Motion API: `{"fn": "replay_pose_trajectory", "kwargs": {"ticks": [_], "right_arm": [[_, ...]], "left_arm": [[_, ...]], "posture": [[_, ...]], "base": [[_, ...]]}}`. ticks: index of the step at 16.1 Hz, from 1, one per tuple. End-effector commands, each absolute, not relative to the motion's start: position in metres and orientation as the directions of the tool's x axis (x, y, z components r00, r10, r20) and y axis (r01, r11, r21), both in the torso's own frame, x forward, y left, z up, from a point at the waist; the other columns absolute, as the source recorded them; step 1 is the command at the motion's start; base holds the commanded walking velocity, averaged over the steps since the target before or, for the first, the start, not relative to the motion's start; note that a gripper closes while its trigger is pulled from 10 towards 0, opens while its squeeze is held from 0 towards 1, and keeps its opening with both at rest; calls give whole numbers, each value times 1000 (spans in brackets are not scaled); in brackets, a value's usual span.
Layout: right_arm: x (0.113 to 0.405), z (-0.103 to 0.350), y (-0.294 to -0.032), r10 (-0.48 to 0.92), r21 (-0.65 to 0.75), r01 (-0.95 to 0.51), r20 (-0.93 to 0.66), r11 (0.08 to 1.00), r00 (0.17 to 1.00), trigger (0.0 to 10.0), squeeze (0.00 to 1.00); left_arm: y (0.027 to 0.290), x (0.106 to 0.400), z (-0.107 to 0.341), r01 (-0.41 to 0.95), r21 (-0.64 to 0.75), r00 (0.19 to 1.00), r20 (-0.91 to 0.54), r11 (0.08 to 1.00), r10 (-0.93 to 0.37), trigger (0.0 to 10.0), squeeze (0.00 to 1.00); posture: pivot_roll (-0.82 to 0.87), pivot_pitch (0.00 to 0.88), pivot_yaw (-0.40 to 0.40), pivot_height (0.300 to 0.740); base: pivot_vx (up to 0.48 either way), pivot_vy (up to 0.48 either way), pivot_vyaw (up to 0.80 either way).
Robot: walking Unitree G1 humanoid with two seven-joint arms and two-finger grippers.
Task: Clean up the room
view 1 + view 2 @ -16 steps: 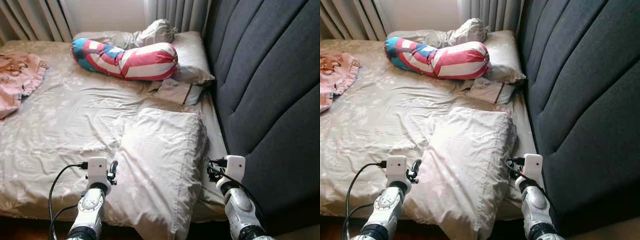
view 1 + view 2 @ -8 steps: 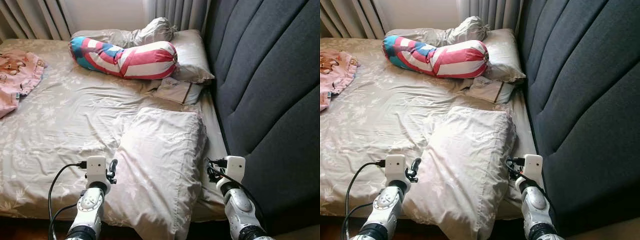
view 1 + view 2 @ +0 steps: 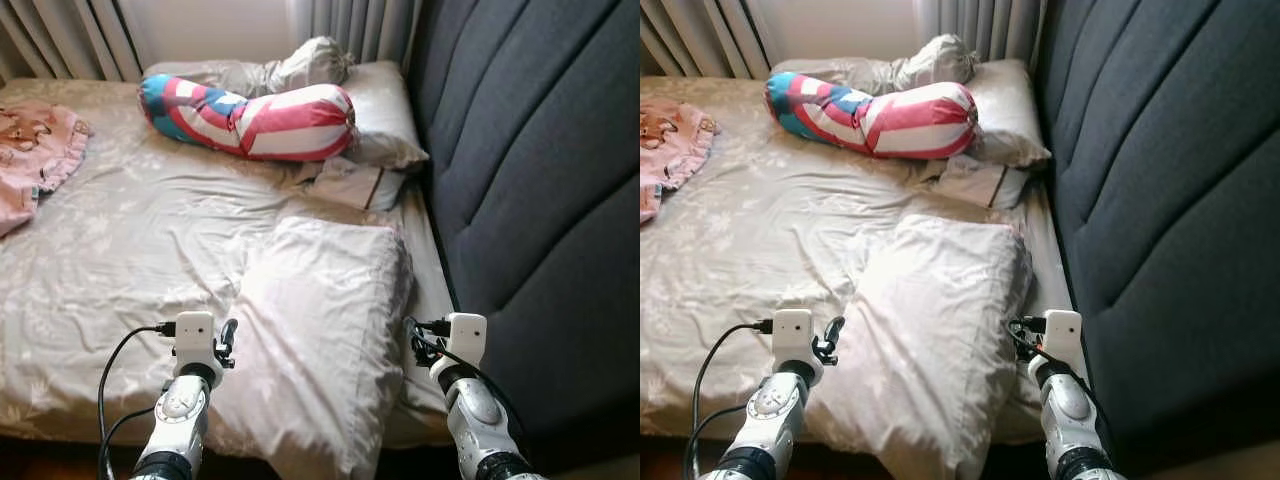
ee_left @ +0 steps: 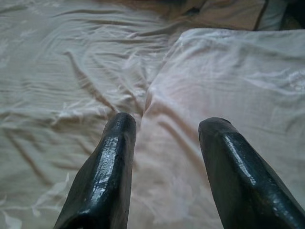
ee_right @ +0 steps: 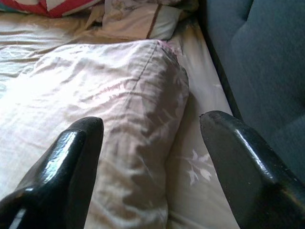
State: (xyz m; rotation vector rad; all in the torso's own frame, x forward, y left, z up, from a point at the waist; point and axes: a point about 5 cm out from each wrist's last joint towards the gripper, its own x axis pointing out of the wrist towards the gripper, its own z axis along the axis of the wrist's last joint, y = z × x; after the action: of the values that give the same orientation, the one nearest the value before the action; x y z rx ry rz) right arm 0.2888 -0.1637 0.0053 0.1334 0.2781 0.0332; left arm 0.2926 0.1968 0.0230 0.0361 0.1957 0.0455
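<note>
Standing at the bedside, the robot had both arms raised over the near edge of the bed (image 3: 120,250), one on each side of a pale pillow (image 3: 320,320) that lay askew on the rumpled, flower-printed sheet, its near corner hanging off the mattress edge. The left gripper (image 4: 167,138) hovered at the pillow's left border, its two black fingers (image 4: 112,162) spread apart with nothing between them. The right gripper (image 5: 152,143) sat over the pillow's right side, next to the dark padded headboard (image 3: 540,180), its fingers likewise set wide and empty, straddling the pillow's edge and the strip of sheet beside it.

Farther up the bed, a striped bolster (image 3: 250,115) in red, white and blue lay across a second pillow (image 3: 385,115) pushed against the headboard. A grey bolster lay behind the striped one, near the curtains (image 3: 70,35). A small folded piece of fabric (image 3: 350,185) rested between the two pillows. A pink garment (image 3: 35,150) lay well apart on the bed's far left side.
</note>
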Motion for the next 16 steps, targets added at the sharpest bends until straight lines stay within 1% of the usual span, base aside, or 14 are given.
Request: {"fn": "replay_pose_trajectory", "kwargs": {"ticks": [1, 16], "right_arm": [[286, 1, -164, 51, 135, -12, -293, 991, 955, 10000, 0], [285, -1, -164, 37, 143, 8, -312, 990, 949, 10000, 0]], "left_arm": [[198, 292, 22, -41, 43, 979, -197, 998, 49, 10000, 0], [196, 295, 24, -25, 37, 979, -201, 999, 31, 10000, 0]], "posture": [[-153, 53, -71, 740], [-149, 68, -76, 740]], "base": [[270, 0, 0], [0, 0, 0]]}}
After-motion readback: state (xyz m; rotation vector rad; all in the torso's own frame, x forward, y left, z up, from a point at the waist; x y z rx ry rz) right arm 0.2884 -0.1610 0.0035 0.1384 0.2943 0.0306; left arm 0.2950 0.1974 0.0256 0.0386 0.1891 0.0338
